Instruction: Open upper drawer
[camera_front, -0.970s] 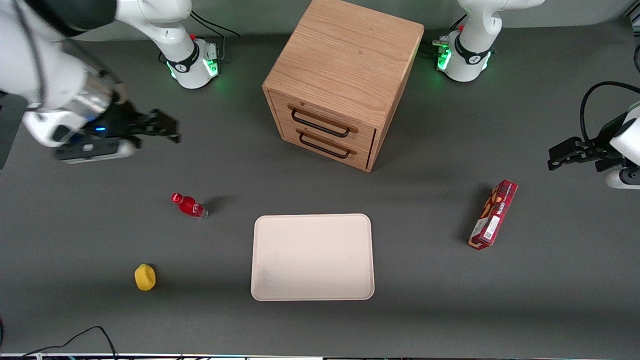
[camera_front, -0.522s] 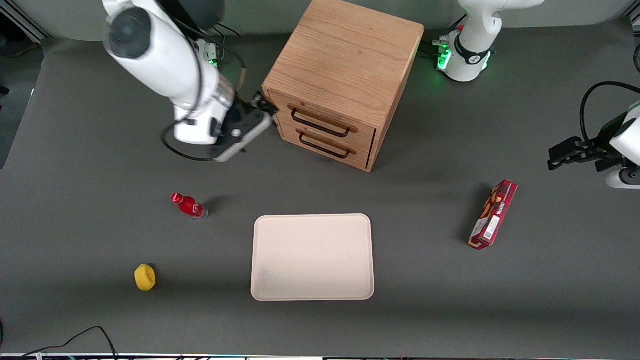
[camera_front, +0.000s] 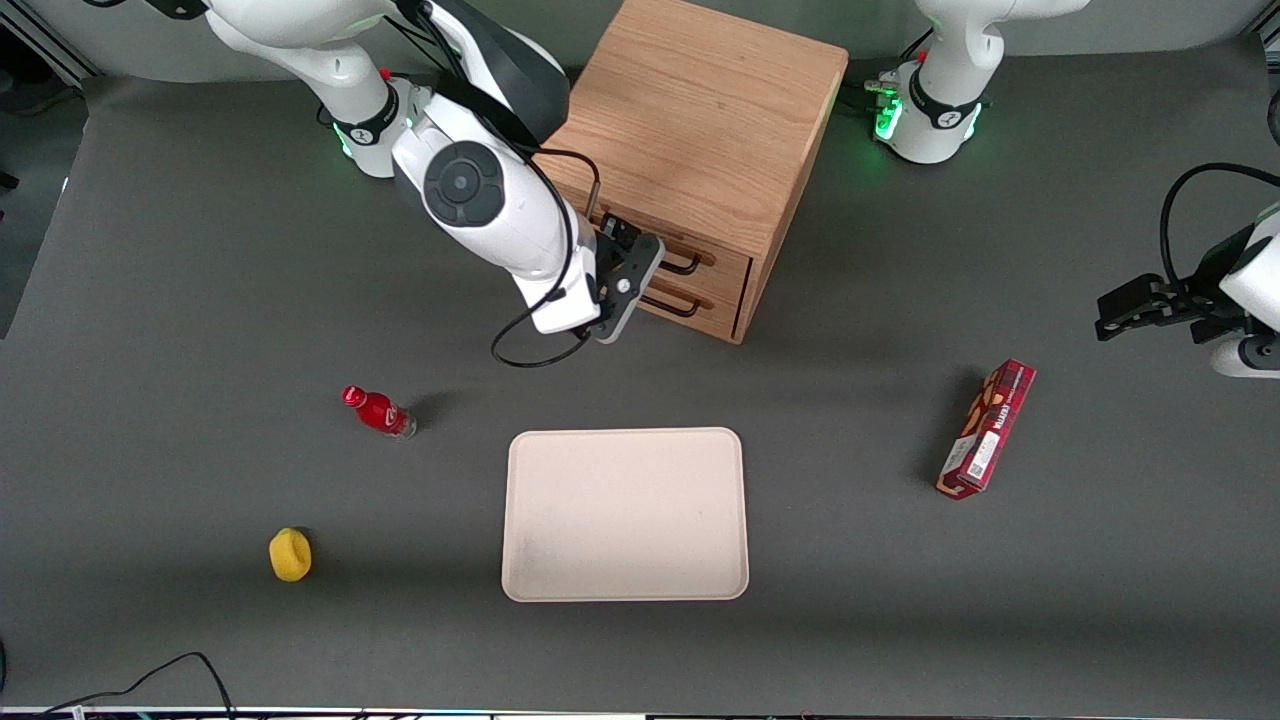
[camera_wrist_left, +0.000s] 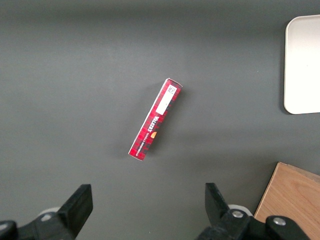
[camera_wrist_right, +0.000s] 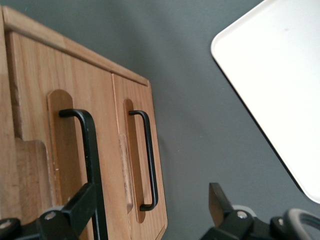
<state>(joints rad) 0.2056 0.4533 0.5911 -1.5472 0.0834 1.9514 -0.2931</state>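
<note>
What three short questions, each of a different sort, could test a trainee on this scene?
1. True or false: the end effector is shut on the red bottle.
2. What lies on the tray? A: a bottle. B: a box. C: nothing.
3. Fill the gap: both drawers of the cabinet have ___ handles.

Key
1. False: it is open, in front of the upper drawer, at its handle.
2. C.
3. Black.
</note>
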